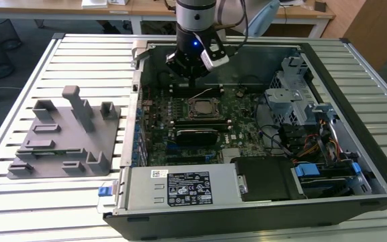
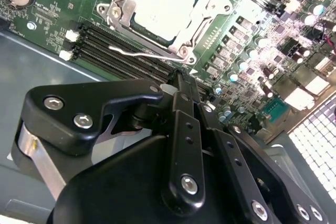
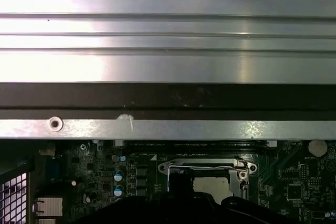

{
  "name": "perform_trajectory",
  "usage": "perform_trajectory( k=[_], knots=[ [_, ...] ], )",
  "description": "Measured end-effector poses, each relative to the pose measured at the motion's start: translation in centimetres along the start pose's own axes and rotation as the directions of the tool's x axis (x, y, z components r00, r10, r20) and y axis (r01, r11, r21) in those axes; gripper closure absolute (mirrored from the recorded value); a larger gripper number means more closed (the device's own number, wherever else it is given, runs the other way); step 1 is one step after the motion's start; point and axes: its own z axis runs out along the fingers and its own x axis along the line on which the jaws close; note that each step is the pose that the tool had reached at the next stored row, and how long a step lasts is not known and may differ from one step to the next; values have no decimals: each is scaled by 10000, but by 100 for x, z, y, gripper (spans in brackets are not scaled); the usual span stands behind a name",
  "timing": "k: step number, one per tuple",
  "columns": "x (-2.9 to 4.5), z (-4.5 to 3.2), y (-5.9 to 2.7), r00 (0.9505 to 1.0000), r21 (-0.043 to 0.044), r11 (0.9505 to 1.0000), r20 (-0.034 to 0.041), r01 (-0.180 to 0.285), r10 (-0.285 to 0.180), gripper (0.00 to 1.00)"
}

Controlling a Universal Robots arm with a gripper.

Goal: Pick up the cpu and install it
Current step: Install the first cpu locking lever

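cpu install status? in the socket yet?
Looks placed: the cpu lies flat inside the socket frame on the motherboard. In hand: nothing seen; the gripper sits beside the socket, fingers together. Left: the retention lever still stands out from the frame, so it doesn't look latched.

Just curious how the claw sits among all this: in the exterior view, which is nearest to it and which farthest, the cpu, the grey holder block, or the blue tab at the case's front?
1. cpu, just below the claw.
2. grey holder block, off to the exterior view's left.
3. blue tab, at the case's front corner.
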Motion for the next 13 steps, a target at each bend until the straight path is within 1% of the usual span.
perform_trajectory(
  k=[6, 13],
  knots=[
    [-1, 11, -6, 10000, 1, 10000, -1, 0, 0, 88],
    [-27, 26, -6, 10000, 1, 10000, -1, 0, 0, 88]
  ],
)
